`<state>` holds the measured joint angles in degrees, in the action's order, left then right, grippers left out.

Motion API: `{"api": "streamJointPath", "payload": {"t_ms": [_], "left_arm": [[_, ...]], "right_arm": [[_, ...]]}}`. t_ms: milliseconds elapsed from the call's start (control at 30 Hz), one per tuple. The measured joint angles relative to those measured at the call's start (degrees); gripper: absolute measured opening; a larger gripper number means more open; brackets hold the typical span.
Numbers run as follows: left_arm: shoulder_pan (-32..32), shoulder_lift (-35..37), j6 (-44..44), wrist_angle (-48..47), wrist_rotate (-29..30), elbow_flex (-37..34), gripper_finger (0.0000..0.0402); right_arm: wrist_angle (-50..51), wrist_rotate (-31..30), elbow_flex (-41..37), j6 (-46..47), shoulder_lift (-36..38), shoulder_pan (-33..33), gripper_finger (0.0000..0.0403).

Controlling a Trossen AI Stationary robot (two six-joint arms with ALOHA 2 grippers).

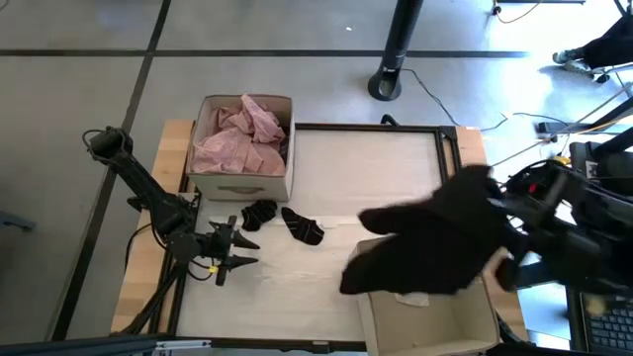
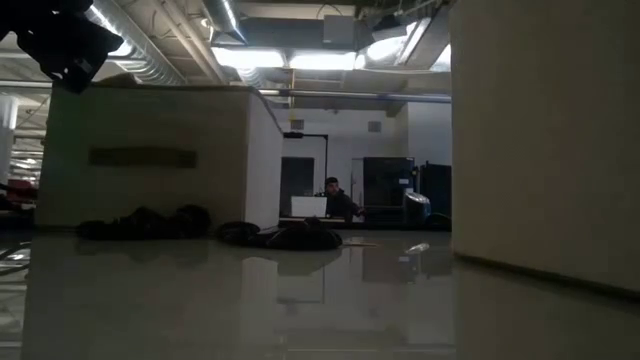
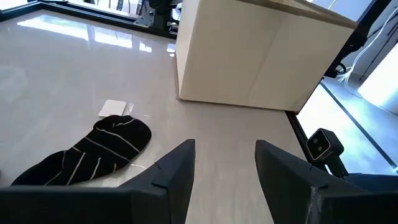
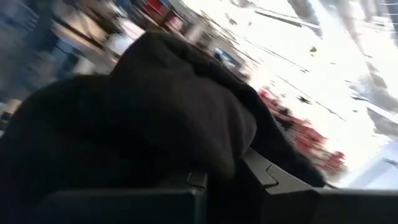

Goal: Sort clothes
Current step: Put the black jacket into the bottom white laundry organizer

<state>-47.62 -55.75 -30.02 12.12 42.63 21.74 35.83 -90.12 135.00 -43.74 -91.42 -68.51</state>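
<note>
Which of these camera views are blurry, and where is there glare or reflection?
Right wrist view: background streaked with motion blur behind the black garment in the right end effector. High view: that garment is smeared too. Low view: dim, with ceiling lights mirrored on the glossy table. Left wrist view: sharp, window glare on the table.

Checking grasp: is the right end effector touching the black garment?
Touching. In the right wrist view the right end effector is closed on a fold of the black garment, which hangs over the fingers.
</note>
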Motion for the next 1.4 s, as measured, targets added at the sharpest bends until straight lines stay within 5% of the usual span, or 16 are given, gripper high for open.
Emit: {"api": "streamJointPath", "payload": {"t_ms": [300,500,567,733,1100,1400], "left_arm": [[0.0,0.0,1.0,-0.3,2.2,0.0,0.0159],[0.0,0.0,1.0,-1.4,3.0,0.0,0.0159],[0.0,0.0,1.0,-1.4,3.0,0.0,0.0159],[0.3,-0.2,1.0,-1.2,3.2,0.0,0.0159],[1.3,-0.2,1.1,-1.2,3.2,0.0,0.0159],[1.3,-0.2,0.9,-1.3,3.2,0.0,0.0159]], "right_arm": [[15.5,0.3,-1.7,21.1,-0.2,-10.2,0.0037],[49.6,6.7,-5.8,61.4,-0.2,-11.8,0.0037],[54.1,9.7,-9.9,73.0,0.3,-11.6,0.0037],[50.2,15.7,-21.8,73.7,2.0,-6.4,0.0037],[53.9,40.9,-42.5,86.0,2.5,7.9,0.0039],[47.6,55.4,-56.1,89.2,2.6,16.0,0.0090]]}}
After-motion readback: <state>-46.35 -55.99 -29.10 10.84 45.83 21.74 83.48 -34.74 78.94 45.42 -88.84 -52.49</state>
